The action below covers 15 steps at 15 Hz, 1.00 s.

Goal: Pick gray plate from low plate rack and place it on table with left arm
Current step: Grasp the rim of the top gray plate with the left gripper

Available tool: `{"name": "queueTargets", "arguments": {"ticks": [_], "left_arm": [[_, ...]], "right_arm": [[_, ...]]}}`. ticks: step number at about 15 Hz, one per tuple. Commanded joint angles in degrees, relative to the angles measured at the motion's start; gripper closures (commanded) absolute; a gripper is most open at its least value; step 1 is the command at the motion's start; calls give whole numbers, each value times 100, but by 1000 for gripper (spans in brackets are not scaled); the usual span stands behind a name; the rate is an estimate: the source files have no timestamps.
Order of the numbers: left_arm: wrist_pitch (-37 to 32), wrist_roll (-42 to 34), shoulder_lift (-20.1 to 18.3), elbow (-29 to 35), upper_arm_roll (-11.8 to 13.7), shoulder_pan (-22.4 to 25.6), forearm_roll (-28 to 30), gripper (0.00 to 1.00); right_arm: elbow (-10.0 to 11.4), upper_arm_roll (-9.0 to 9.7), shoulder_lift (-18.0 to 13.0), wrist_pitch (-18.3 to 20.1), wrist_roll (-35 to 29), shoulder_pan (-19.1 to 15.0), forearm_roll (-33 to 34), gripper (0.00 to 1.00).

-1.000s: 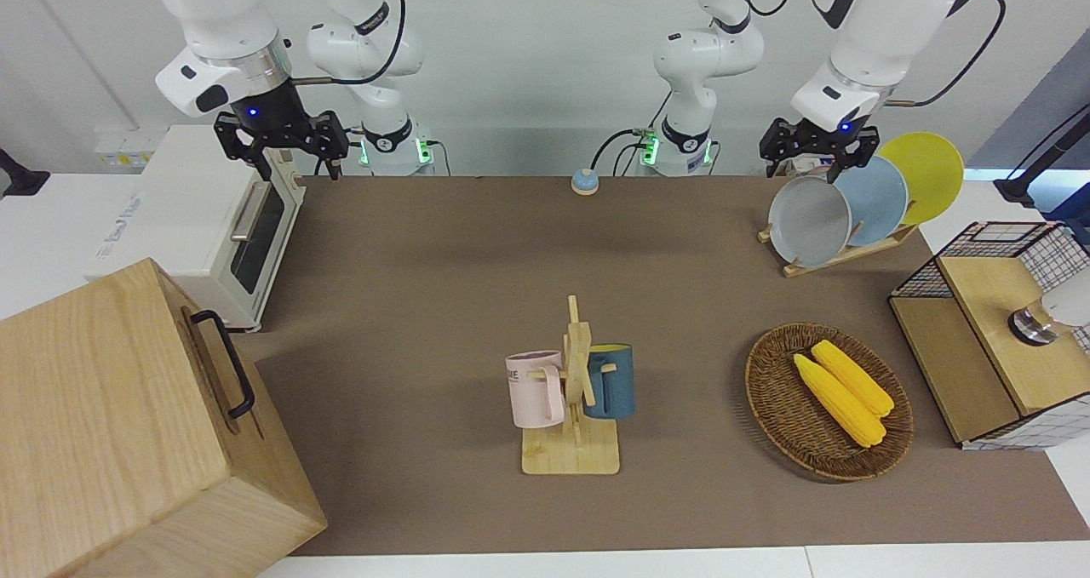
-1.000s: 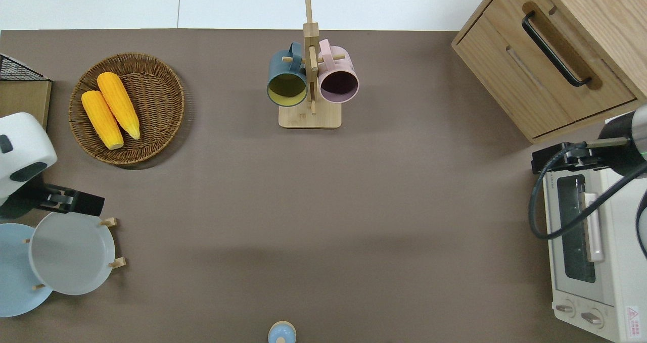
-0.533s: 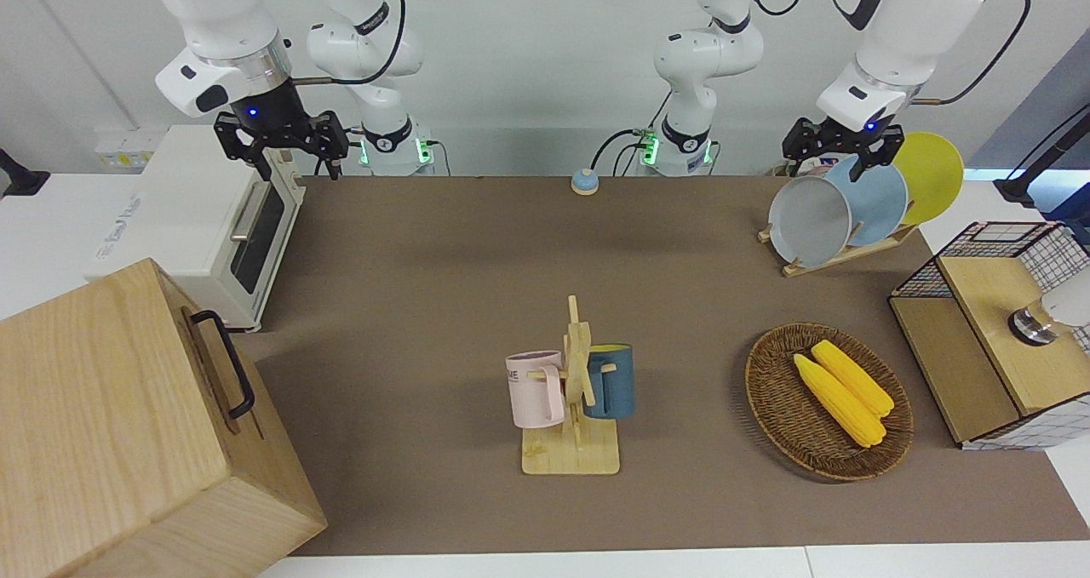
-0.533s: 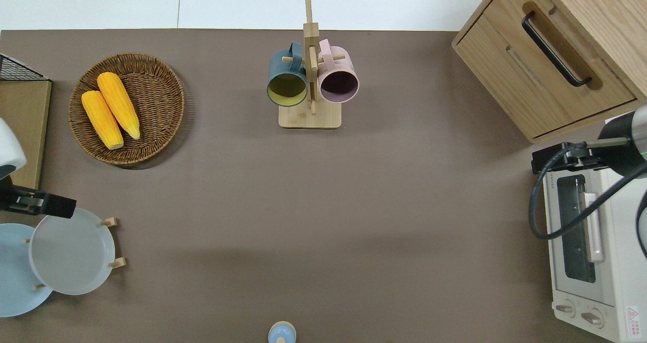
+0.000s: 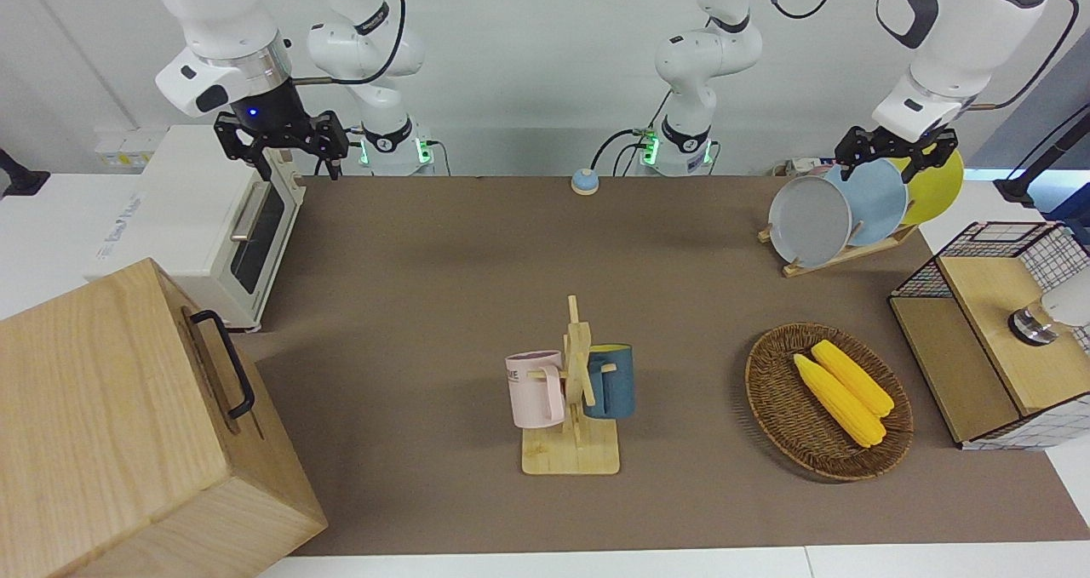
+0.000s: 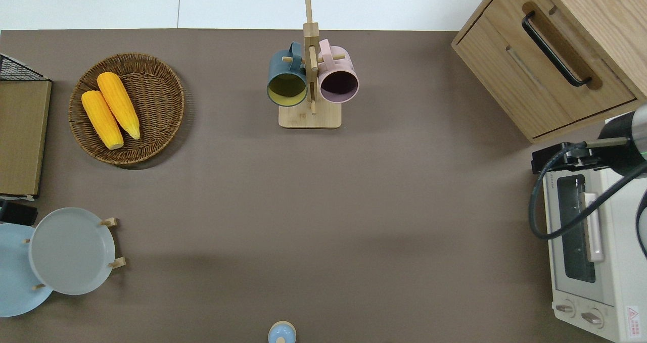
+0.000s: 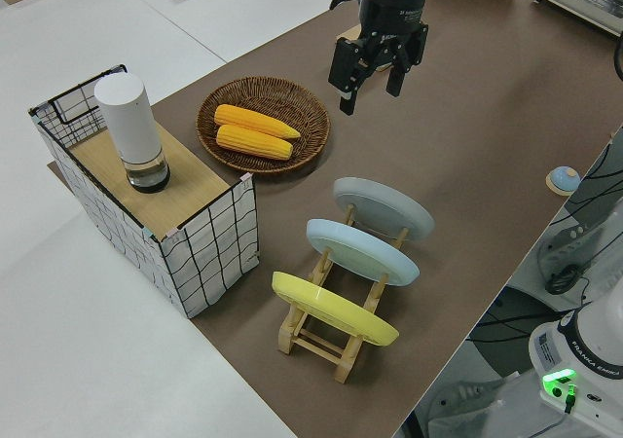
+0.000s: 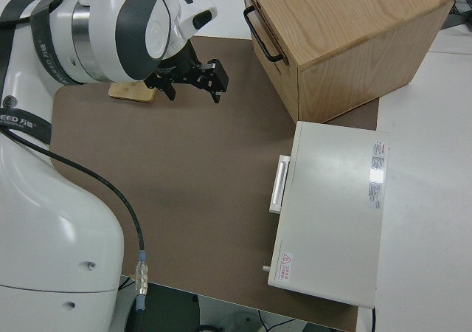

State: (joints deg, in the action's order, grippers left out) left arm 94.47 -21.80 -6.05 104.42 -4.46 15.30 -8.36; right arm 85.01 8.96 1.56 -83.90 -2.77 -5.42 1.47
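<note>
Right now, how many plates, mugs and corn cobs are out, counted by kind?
Plates: 3, the gray plate, light blue plate and yellow plate, all in the low plate rack.
Mugs: 2, pink mug, dark blue mug.
Corn cobs: 2.
Total: 7.

The front camera faces the robots across the table (image 5: 477,254); the overhead looks straight down. The 2 side cameras sit closer, 1 at each end. All 4 share the table.

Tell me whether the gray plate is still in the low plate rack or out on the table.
In the rack: the gray plate leans between the pegs of the low plate rack.
</note>
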Motion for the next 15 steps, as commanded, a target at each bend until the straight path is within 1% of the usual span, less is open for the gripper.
{"name": "queueTargets", "arguments": {"ticks": [1,7,10,15], "left_arm": [[651,-185,-247,737,138,140,-61,0],[950,-184,-343,1273,138,131,-35,0],[1406,-176,-554,1870,147,149,-35,0],[1899,-176,-572,2319,200,192,-35,0]], "right_arm": [[-37,-34,2,5,-22,41,-15,17],[-37,-34,2,5,-22,41,-15,17],[-37,-34,2,5,-22,41,-15,17],[-37,-34,2,5,-22,41,-15,17]]}}
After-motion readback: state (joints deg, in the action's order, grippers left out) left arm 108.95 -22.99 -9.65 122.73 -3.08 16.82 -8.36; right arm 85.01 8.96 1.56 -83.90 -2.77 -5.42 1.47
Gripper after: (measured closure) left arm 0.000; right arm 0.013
